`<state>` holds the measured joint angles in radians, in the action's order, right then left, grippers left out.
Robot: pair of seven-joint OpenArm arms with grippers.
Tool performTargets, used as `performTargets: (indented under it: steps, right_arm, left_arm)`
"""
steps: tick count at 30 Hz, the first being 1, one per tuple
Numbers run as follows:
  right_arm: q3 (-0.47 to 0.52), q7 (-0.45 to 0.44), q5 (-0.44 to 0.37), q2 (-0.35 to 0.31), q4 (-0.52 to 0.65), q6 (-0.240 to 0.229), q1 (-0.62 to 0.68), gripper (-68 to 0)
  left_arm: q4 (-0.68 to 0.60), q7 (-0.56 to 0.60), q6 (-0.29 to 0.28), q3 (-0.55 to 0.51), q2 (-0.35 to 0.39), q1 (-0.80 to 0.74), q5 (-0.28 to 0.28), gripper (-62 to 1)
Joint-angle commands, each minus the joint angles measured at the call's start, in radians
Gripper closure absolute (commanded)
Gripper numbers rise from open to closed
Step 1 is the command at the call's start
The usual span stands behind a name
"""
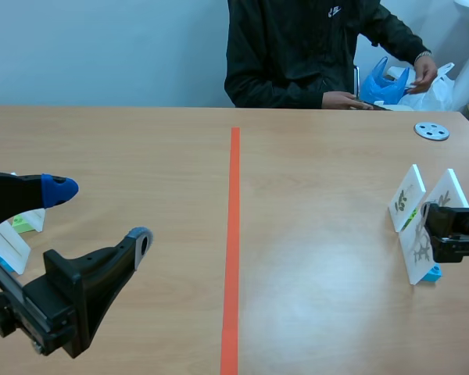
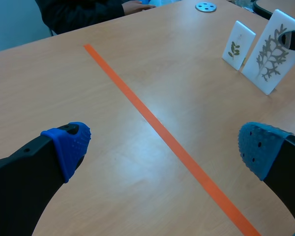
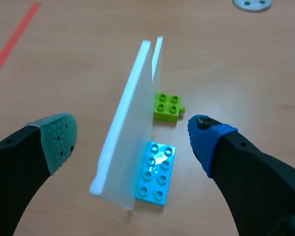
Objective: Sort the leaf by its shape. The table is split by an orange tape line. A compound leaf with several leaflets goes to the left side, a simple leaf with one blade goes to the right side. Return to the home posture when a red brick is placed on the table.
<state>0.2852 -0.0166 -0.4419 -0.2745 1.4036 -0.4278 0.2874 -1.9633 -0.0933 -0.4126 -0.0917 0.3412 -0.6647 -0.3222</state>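
The right claw [image 3: 132, 138] is spread, the upright leaf card [image 3: 124, 129] standing between its fingers.

— Where is the right gripper [image 3: 132, 140]?
— Astride the near card [image 3: 123, 137], one finger on each side. The far card [image 1: 407, 198] stands just beyond. A brick [image 3: 156, 173] lies at the near card's foot (a second brick [image 3: 168, 107] lies further ahead).
— And the left gripper [image 2: 162, 147]?
— Across the tape line [image 2: 147, 114] from both cards. A disc [image 1: 431, 130] lies well ahead of the right gripper.

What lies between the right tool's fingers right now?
A white leaf card, edge-on, on its blue brick; the right tool is open and clear of it, per the right wrist view.
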Motion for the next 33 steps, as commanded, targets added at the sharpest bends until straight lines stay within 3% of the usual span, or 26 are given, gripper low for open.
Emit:
performTargets:
  steps: [1, 13, 16, 21, 24, 33]
  right_arm:
    - [0.023, -0.008, -0.023, -0.019, 0.06, -0.01, 0.011, -47.5]
    - [0.123, 0.098, -0.099, -0.039, 0.386, -0.023, 0.146, -47.5]
    - [0.133, 0.144, -0.148, -0.055, 0.448, -0.07, 0.183, -50.6]
    - [0.133, 0.165, -0.224, -0.086, 0.512, -0.18, 0.232, -66.6]
    - [0.131, 0.168, -0.282, -0.097, 0.523, -0.306, 0.249, -67.8]
    - [0.127, 0.211, -0.323, -0.099, 0.523, -0.318, 0.252, -67.9]
  left_arm:
    - [-0.012, 0.021, 0.0, 0.002, 0.006, 0.003, -0.011, -62.3]
    - [-0.012, 0.021, 0.0, 0.002, 0.006, 0.003, -0.01, -62.3]
    - [-0.012, 0.021, 0.0, 0.001, 0.006, 0.003, -0.01, -62.3]
    - [-0.012, 0.021, -0.001, 0.001, 0.006, 0.003, -0.011, -62.3]
    - [-0.012, 0.021, -0.001, 0.001, 0.009, 0.003, -0.011, -62.3]
    - [-0.013, 0.014, -0.001, 0.001, 0.054, 0.003, -0.011, -62.3]
